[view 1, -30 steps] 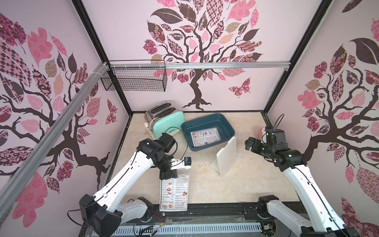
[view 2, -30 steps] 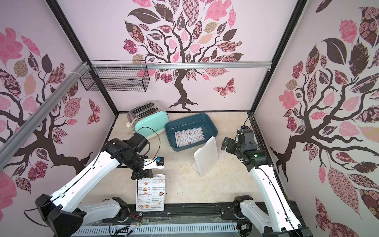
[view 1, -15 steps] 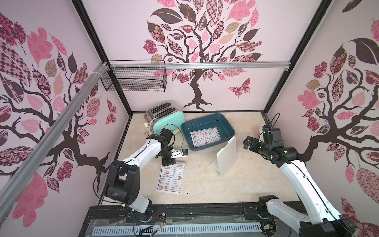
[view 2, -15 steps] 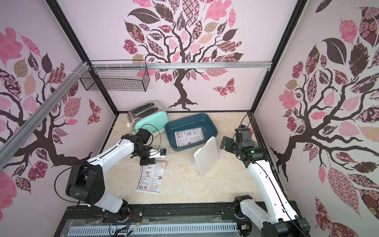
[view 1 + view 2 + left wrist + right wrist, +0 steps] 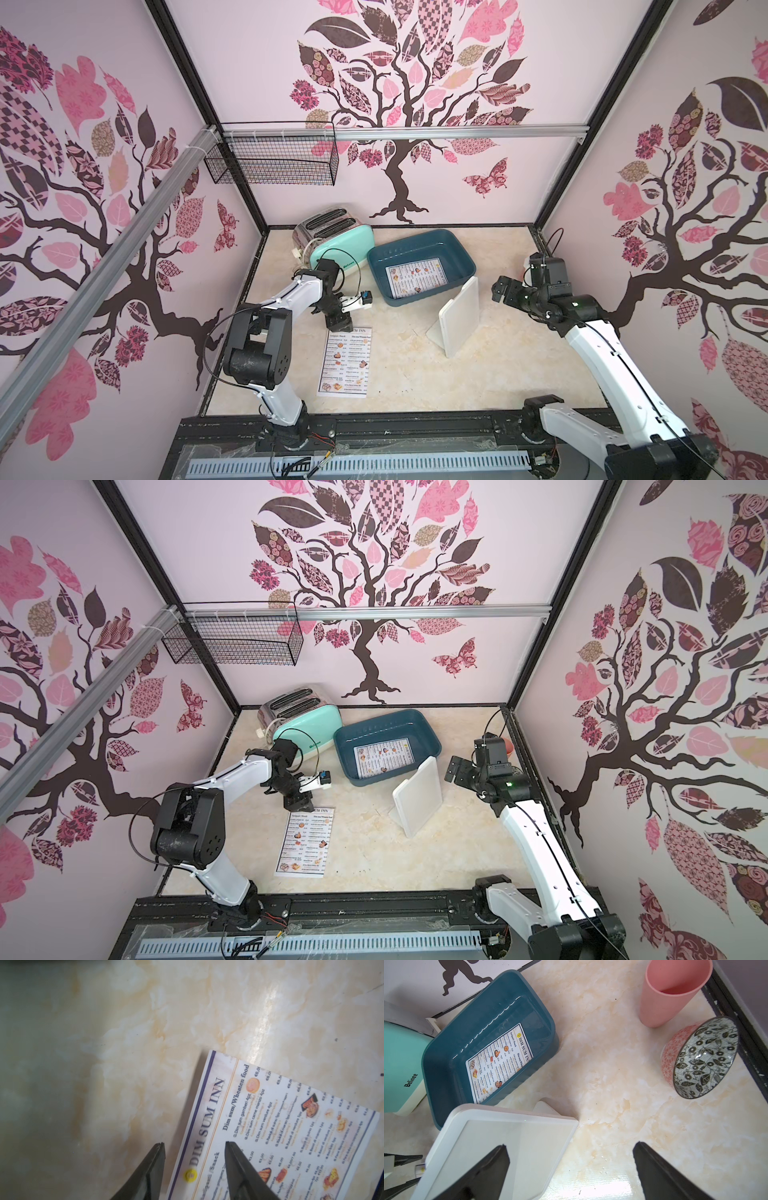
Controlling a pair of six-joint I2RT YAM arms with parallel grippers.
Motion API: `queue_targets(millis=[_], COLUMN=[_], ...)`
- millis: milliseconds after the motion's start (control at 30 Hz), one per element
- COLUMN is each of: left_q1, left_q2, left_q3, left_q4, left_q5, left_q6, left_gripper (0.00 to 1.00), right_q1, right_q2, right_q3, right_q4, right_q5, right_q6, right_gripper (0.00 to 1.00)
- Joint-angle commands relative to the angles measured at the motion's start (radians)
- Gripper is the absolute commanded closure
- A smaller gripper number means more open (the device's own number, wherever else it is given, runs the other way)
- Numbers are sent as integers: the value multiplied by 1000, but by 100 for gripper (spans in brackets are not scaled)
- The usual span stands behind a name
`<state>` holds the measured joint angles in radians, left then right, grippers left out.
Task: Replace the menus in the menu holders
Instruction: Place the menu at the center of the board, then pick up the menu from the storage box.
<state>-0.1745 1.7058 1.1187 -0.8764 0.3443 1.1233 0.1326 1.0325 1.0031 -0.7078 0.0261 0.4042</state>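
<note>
One menu [image 5: 345,361] [image 5: 305,841] lies flat on the marble table, its "DIM SUM INN" heading towards the back. My left gripper [image 5: 337,323] [image 5: 194,1144] hovers open over that heading edge of the menu [image 5: 280,1126], one finger on each side of it, gripping nothing. A second menu [image 5: 417,277] [image 5: 499,1062] lies inside the dark blue tub [image 5: 453,249]. The white menu holder [image 5: 457,320] [image 5: 417,802] [image 5: 500,1147] stands upright in front of the tub, with no sheet visible in it. My right gripper [image 5: 500,289] [image 5: 570,1145] is wide open beside the holder's right edge, holding nothing.
A mint toaster [image 5: 340,249] [image 5: 400,1068] stands at the back left beside the tub. A pink cup [image 5: 670,995] and a patterned bowl [image 5: 699,1057] on its side sit by the right wall. A wire basket [image 5: 274,162] hangs on the back wall.
My left gripper, shut on the menu's top edge before, has drawn it back a little and opened, leaving the sheet flat and straight. The right arm has barely shifted.
</note>
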Motion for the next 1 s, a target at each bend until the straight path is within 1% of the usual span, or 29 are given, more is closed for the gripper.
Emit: queue_targets(millis=[0, 67, 133, 167, 200, 233, 267, 300, 333, 367, 400, 433, 467, 567, 600, 633, 700, 833, 900, 967], left_q1=[17, 17, 17, 15, 10, -2, -18, -33, -37, -38, -26, -7, 8, 2, -7, -14, -33, -56, -64, -77], left_q2=[-85, -158, -244, -286, -328, -356, -390, -411, -421, -427, -434, -438, -439, -426, -407, -388, -334, -213, -150, -90], left_q3=[27, 26, 16, 4, -12, -32, -54, -59, -57, -51, -50, -64, -94, -149, -153, -146, -123, -29, 28, 77], left_q4=[7, 19, 95, 163, 239, 342, 448, 507, 534, 558, 572, 601, 646, 709, 709, 692, 674, 591, 553, 523], left_q5=[46, 77, 114, 136, 150, 135, 89, 48, 19, -26, -56, -54, -18, 33, 41, 44, 75, 72, 56, 34], left_q6=[-16, -35, -125, -211, -317, -441, -597, -730, -836, -982, -1131, -1263, -1383, -1609, -1669, -1710, -1765, -1782, -1778, -1769], left_gripper=[38, 37, 37, 37, 37, 37, 36, 33, 31, 32, 36, 38, 39, 40, 39, 36, 29, 24, 24, 28], right_q1=[3, 2, 3, 2, 3, 2, 2, 3, 3, 4, 3, 4, 4, 5, 8, 11, 26, 68, 81, 86], right_q2=[-15, -21, -25, -24, -22, -17, -10, 1, 14, 34, 60, 90, 131, 277, 326, 368, 464, 648, 731, 797], right_q3=[24, 26, 28, 29, 31, 36, 44, 53, 65, 80, 104, 129, 166, 279, 314, 346, 415, 571, 644, 693], right_q4=[-22, -26, -27, -26, -22, -18, -11, -1, 7, 20, 35, 47, 55, 51, 52, 53, 48, 28, 21, 24], right_q5=[15, 21, 22, 22, 21, 16, 14, 9, 3, -3, -14, -29, -47, -106, -117, -124, -144, -176, -183, -174], right_q6=[5, 2, 1, 0, -1, 1, 4, 8, 14, 23, 29, 36, 46, 83, 100, 112, 127, 100, 84, 76], right_gripper=[0, 0, 0, 0, 0, 0, 0, 0, 0, 1, 0, 0, 0, 0, 1, 3, 6, 7, 8, 9])
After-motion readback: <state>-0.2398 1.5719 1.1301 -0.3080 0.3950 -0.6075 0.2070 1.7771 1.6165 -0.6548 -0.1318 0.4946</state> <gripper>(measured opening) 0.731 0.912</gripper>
